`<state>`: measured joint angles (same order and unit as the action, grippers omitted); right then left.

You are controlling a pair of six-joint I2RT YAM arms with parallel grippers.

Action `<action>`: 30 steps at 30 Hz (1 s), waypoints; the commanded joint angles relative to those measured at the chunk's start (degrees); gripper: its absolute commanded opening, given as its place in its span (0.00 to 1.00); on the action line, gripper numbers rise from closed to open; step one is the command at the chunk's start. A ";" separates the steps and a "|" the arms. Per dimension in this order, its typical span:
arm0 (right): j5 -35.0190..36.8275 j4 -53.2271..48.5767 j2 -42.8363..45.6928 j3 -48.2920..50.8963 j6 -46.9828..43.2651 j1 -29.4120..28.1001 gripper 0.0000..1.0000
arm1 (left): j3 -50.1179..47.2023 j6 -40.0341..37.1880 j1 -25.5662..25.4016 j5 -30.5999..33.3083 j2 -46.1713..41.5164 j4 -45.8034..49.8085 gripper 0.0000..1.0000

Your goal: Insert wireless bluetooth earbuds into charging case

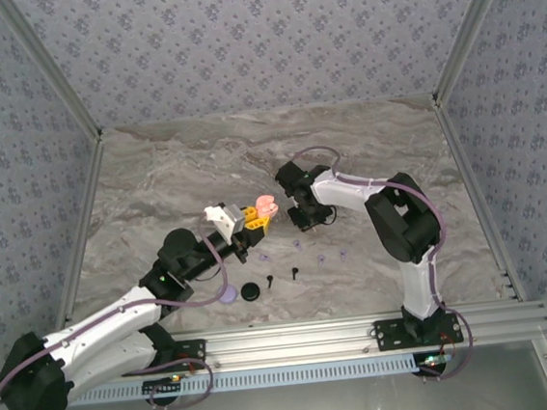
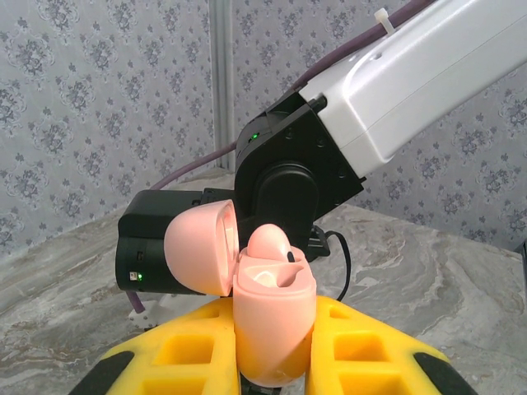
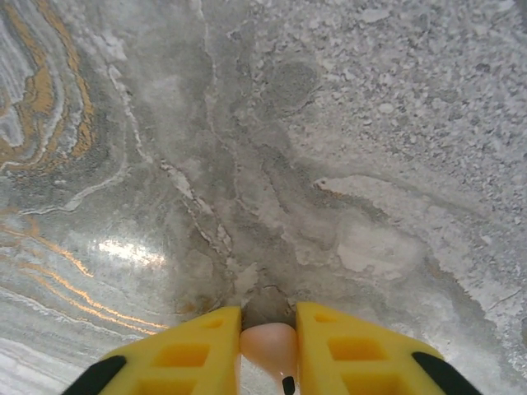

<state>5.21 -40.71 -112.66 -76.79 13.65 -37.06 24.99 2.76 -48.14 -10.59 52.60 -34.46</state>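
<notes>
- Top external: left tool (image 1: 258, 220) clamped on the open pink case (image 1: 267, 206) above the desk (image 1: 156, 187); right tool (image 1: 301, 219) just beside it.
- Left wrist: case lid hinged open; one pink earbud (image 2: 268, 240) sits in the base.
- Right wrist: right tool closed on a second pink earbud (image 3: 270, 346), over the desk.

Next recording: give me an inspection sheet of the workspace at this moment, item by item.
Surface: grey marbled table, glossy.
Job's things: open pink case holding one pink earbud; second pink earbud in the right hand; black case, lavender case and two black earbuds lying on the table.
Clutter: nothing seen.
Hands: left hand shut on pink case; right hand shut on second pink earbud.
Cables: purple cable along each arm.
Surroundings: patterned walls, aluminium frame.
</notes>
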 commanded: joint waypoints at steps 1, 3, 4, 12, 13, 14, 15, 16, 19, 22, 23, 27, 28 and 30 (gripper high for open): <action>0.11 -2.70 -0.21 -0.95 0.36 -0.43 0.21 | 0.14 -1.02 -0.53 0.95 -1.19 -0.72 0.00; 0.72 -2.60 1.71 -0.04 0.62 -0.40 0.20 | 0.14 -1.06 -0.51 0.94 -1.11 -0.80 0.00; 1.02 -2.40 3.25 0.59 0.83 -0.43 0.20 | 0.14 -0.95 -0.49 0.98 -1.01 -0.79 0.00; 1.02 5.97 28.46 11.37 2.89 -0.63 0.21 | 0.54 -0.03 -0.50 0.02 0.94 -2.76 0.00; -0.08 9.29 32.92 13.02 3.33 -0.65 0.21 | 0.67 0.20 -0.55 -0.17 1.42 -3.34 0.00; -1.18 11.46 36.39 14.76 3.66 -0.77 0.21 | 0.79 0.43 -0.52 -0.48 1.95 -3.97 0.00; -2.62 14.25 41.20 16.59 4.36 -0.89 0.21 | 1.00 0.76 -0.52 -0.69 2.66 -4.58 0.00; -3.88 17.23 44.98 18.49 5.28 -1.07 0.21 | 1.22 0.98 -0.48 -1.08 3.44 -5.23 0.00; -8.76 26.42 55.15 23.67 7.19 -1.36 0.22 | 2.35 2.09 -0.51 -2.46 5.89 -6.70 0.00; -14.36 33.01 59.98 26.59 9.66 -1.73 0.23 | 3.68 3.21 -0.53 -4.03 8.35 -7.93 0.00; -15.71 34.32 60.70 26.94 10.10 -2.10 0.22 | 3.98 3.52 -0.48 -4.42 8.97 -8.27 0.00; -16.56 38.82 61.61 27.80 11.05 -5.53 0.22 | 4.88 4.52 -0.57 -5.53 11.31 -10.14 0.00; -16.06 39.83 61.52 27.97 10.91 -6.45 0.23 | 5.14 4.63 -0.66 -5.63 11.65 -10.34 0.00; -15.15 41.32 60.99 28.09 10.68 -8.30 0.23 | 5.45 4.57 -0.93 -5.63 12.10 -10.37 0.00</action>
<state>-8.82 -5.50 -51.51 -49.25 23.18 -43.24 27.66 6.26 -48.40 -14.37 64.23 -40.71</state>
